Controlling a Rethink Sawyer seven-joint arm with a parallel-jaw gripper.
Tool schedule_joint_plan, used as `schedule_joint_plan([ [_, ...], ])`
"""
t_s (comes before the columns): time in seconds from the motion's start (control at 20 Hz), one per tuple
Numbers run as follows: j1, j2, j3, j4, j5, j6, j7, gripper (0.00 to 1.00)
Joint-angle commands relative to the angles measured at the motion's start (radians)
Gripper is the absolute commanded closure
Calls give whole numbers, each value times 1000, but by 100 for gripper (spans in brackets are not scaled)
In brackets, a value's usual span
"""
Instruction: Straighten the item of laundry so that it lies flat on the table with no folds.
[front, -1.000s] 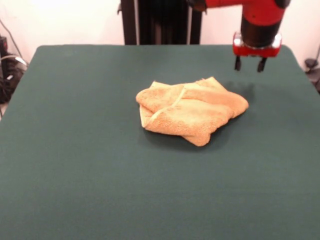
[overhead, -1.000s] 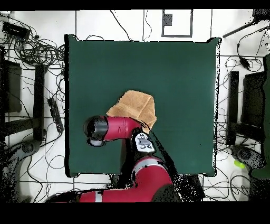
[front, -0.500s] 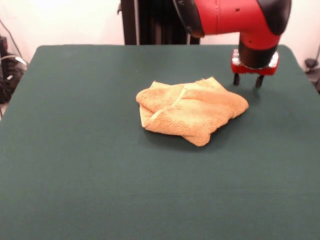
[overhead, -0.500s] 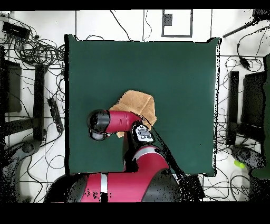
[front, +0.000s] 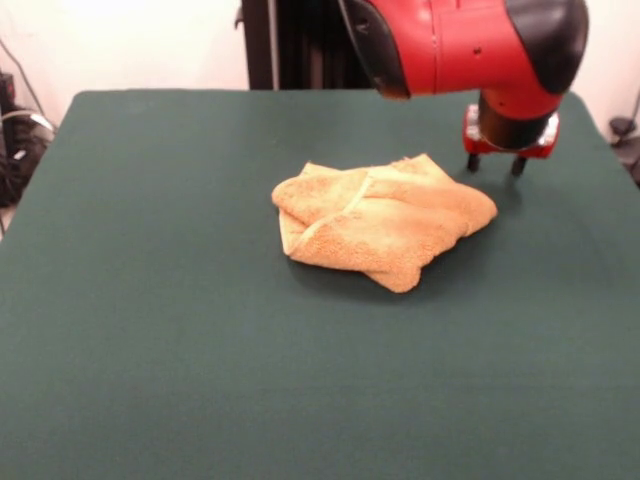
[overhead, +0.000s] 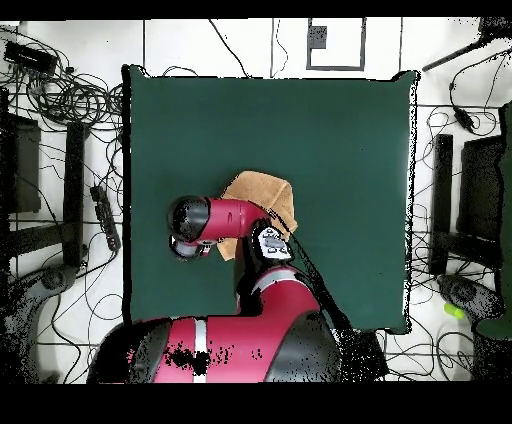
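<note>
The orange-yellow towel (front: 381, 222) lies crumpled and folded over itself near the middle of the dark green table (front: 150, 330). From overhead the towel (overhead: 268, 193) is partly covered by the red arm. My gripper (front: 495, 163) hangs open just right of and behind the towel's right end, its two dark fingertips a little above the table and holding nothing. In the overhead view the gripper is hidden under the arm's wrist (overhead: 190, 222).
The red arm (front: 460, 45) spans the top of the front view above the towel's far side. Cables and equipment (overhead: 60, 100) crowd the floor around the table.
The arm has swung forward and lower, so it fills more of the picture. The gripper has come down closer to the table beside the towel's right end. The towel has not moved.
</note>
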Motion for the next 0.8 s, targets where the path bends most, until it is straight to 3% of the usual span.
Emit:
schedule_joint_plan([
  [0.05, -18, 40, 58, -130, 30, -34, 70, 0],
  [0.5, -47, -122, 86, -41, 89, 138, 84, 0],
  [0.8, -29, -193, 82, -10, 105, 171, 113, 0],
])
